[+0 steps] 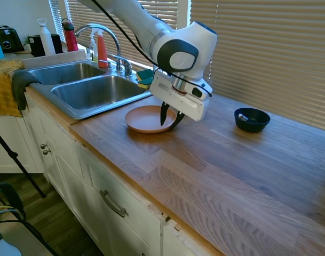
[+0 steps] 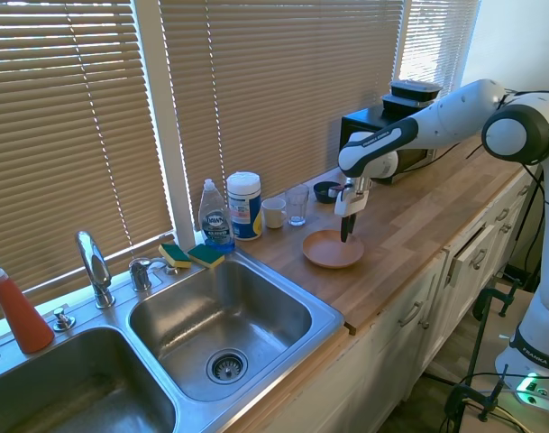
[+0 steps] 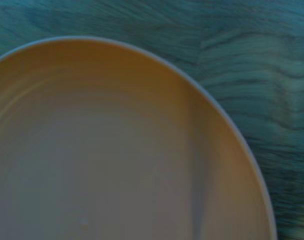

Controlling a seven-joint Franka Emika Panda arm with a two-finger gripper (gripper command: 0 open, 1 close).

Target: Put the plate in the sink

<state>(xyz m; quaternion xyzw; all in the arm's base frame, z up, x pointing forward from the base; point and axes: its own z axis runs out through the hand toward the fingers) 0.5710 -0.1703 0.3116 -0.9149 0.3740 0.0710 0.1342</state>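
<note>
One plate (image 1: 146,118) lies on the table (image 1: 215,160) about midway between its front and back edges, just beside the sink (image 1: 93,92) with two basins. The fingers (image 1: 163,114) straddle the plate's rim. One dark bowl (image 1: 251,119) and two sponges (image 2: 191,255) sit toward the table's back edge.

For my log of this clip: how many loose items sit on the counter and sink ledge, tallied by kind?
Plates: 1
Bowls: 1
Sponges: 2
Soap or spray bottles: 4
Wipes canisters: 1
Cups or glasses: 2
Total: 11
</note>
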